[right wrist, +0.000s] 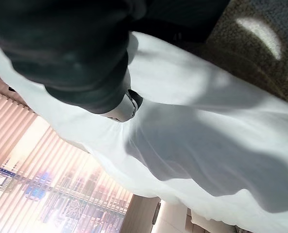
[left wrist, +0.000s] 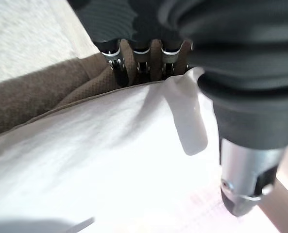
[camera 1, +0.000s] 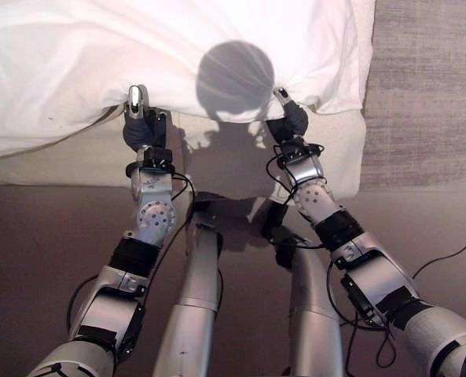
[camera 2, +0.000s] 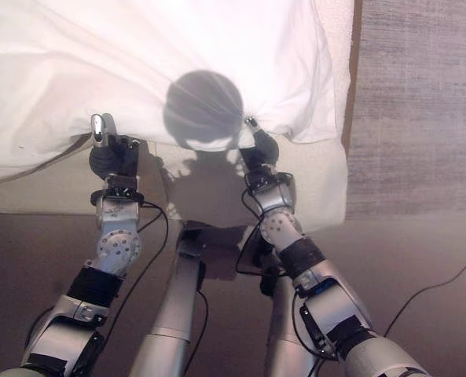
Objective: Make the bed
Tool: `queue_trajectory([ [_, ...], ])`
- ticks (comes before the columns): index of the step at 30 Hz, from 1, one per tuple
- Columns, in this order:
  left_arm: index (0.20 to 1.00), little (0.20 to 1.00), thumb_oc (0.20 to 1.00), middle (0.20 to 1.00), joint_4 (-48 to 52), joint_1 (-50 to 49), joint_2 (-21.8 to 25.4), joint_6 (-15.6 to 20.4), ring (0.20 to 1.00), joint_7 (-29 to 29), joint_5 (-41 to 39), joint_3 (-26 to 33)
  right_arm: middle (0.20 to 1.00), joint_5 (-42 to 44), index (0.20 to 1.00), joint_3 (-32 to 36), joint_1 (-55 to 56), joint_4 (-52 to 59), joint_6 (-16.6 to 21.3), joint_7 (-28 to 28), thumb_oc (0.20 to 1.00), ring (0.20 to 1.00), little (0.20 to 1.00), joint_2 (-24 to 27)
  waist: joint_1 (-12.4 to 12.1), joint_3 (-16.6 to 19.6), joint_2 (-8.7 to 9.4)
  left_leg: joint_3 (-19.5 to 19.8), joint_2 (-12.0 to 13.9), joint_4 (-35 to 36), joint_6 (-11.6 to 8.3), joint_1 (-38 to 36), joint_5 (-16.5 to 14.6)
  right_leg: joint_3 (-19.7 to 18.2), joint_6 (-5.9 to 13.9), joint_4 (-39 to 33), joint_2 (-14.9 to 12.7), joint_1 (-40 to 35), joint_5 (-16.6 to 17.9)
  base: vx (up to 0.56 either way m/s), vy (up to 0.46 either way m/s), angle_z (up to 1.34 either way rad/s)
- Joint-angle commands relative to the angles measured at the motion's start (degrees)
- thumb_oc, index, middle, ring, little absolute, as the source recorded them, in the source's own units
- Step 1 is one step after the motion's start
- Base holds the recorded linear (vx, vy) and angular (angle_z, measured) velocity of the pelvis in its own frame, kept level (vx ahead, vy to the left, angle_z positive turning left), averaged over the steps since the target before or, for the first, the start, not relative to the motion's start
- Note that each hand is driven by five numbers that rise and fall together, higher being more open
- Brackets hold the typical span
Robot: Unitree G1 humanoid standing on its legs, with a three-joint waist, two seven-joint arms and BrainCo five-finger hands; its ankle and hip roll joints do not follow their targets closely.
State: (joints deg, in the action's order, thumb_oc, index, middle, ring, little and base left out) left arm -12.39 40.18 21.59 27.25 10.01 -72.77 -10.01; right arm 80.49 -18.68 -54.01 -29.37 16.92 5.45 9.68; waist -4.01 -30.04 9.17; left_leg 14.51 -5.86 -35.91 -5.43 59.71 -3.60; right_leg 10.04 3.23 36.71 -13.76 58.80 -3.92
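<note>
The left hand (camera 1: 141, 126) is open around the near edge of a white sheet (camera 1: 138, 55), its thumb lying on top of the cloth and its fingers (left wrist: 140, 56) curling underneath, as the left wrist view is showing. The right hand (camera 1: 289, 118) is gripping the same edge, at about three o'clock from the left hand; in the right wrist view its thumb is pressing onto the cloth, and the fabric is bunching into folds around it. Between the two hands the edge of the sheet is hanging taut, with creases fanning up toward twelve o'clock.

The sheet is lying over the bed (camera 1: 240, 165), covering it from the hands upward and spreading out to nine o'clock. Below the held edge, at six o'clock, a bare cream strip of mattress is showing. At three o'clock from the right hand the corner of the sheet is reaching almost to the side of the bed.

Beyond that side, a grey woven rug (camera 1: 425, 86) is running along the bed. A brown floor (camera 1: 28, 236) is stretching across the lower part of the scene
</note>
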Motion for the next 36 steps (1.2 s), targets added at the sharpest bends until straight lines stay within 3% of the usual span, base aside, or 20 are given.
queue_trajectory([
  [1,1.000,1.000,1.000,1.000,3.32,7.26,3.78,3.20,1.000,-1.00,5.17,2.25,0.200,-0.36,0.200,2.45,4.71,2.47,1.14,1.28,0.200,0.200,0.200,2.46,-0.38,0.24,0.88,-0.24,-1.46,3.24,3.46,-2.08,-1.54,-1.69,7.38,-3.63,-2.13,-0.90,2.19,0.00,0.000,0.00],
  [3,1.000,1.000,1.000,1.000,3.06,7.32,4.41,3.19,1.000,-0.86,5.67,2.29,0.200,-0.48,0.200,2.33,4.63,2.31,1.11,1.26,0.200,0.200,0.200,2.49,-0.32,0.24,0.82,-0.23,-1.35,3.22,3.45,-2.01,-1.52,-1.78,7.37,-3.67,-2.04,-0.86,2.14,0.00,0.000,0.00],
  [5,0.605,0.605,0.605,0.605,2.74,7.34,4.81,3.13,0.605,-0.82,5.71,2.44,0.200,-0.46,0.200,2.27,4.58,2.46,1.16,1.38,0.200,0.200,0.200,2.50,-0.32,0.24,0.84,-0.20,-1.30,3.20,3.46,-2.05,-1.54,-1.85,7.37,-3.63,-1.98,-0.81,2.07,0.00,0.000,0.00],
  [6,0.485,0.485,0.485,0.485,2.67,7.26,4.86,3.10,0.485,-0.77,5.79,2.60,0.200,-0.53,0.200,2.27,4.58,2.49,1.17,1.37,0.200,0.200,0.200,2.55,-0.32,0.24,0.87,-0.28,-1.34,3.15,3.45,-2.08,-1.56,-1.85,7.35,-3.60,-1.92,-0.87,2.04,0.00,0.000,0.00],
  [7,0.200,0.200,0.200,0.200,2.49,7.10,4.78,3.13,0.200,-0.66,5.88,2.74,0.200,-0.50,0.200,2.32,4.69,2.49,1.20,1.31,0.200,0.200,0.200,2.51,-0.31,0.24,0.91,-0.26,-1.40,2.96,3.47,-2.00,-1.61,-1.91,7.31,-3.51,-1.89,-0.78,2.01,0.00,0.000,0.00],
  [16,0.200,0.200,0.200,0.200,2.22,5.80,4.45,3.42,0.200,0.27,6.76,4.04,0.200,-0.77,0.200,3.11,5.42,3.32,1.68,1.06,0.200,0.200,0.200,2.10,-0.21,0.24,1.11,-0.28,-1.41,2.63,3.53,-1.90,-1.84,-2.17,7.20,-2.58,-1.83,-0.27,1.64,0.00,0.000,0.00],
  [24,0.200,0.200,0.200,0.200,1.09,-2.33,5.11,3.33,0.200,1.09,6.89,10.13,0.200,-1.74,0.200,6.34,6.71,4.54,4.11,-1.27,0.200,0.200,0.200,2.48,-0.80,0.24,0.26,-0.17,-1.67,2.16,3.67,-1.95,-2.18,-2.43,7.10,-1.57,-1.76,-0.19,1.08,0.00,0.000,0.00],
  [30,0.200,0.200,0.200,0.200,4.34,-16.08,7.46,1.38,0.200,2.26,13.23,16.39,0.200,-5.89,0.200,9.39,10.54,9.29,6.09,-5.14,0.200,0.200,0.200,3.54,-2.42,0.24,-1.24,0.73,-1.83,2.72,3.72,-3.49,-2.04,-1.97,7.08,-1.40,-1.91,-1.50,0.83,0.00,-0.011,-0.01],
  [36,0.200,0.200,0.200,0.200,8.63,-28.45,4.66,0.59,0.200,0.89,15.54,22.96,0.200,-9.73,0.200,12.28,18.44,15.11,5.43,-5.23,0.200,0.200,0.200,5.25,-4.70,0.24,-3.45,2.86,-2.47,5.94,3.60,-7.59,-0.78,-0.70,7.08,-2.11,-2.85,-5.49,0.16,-0.02,-0.062,0.00],
])
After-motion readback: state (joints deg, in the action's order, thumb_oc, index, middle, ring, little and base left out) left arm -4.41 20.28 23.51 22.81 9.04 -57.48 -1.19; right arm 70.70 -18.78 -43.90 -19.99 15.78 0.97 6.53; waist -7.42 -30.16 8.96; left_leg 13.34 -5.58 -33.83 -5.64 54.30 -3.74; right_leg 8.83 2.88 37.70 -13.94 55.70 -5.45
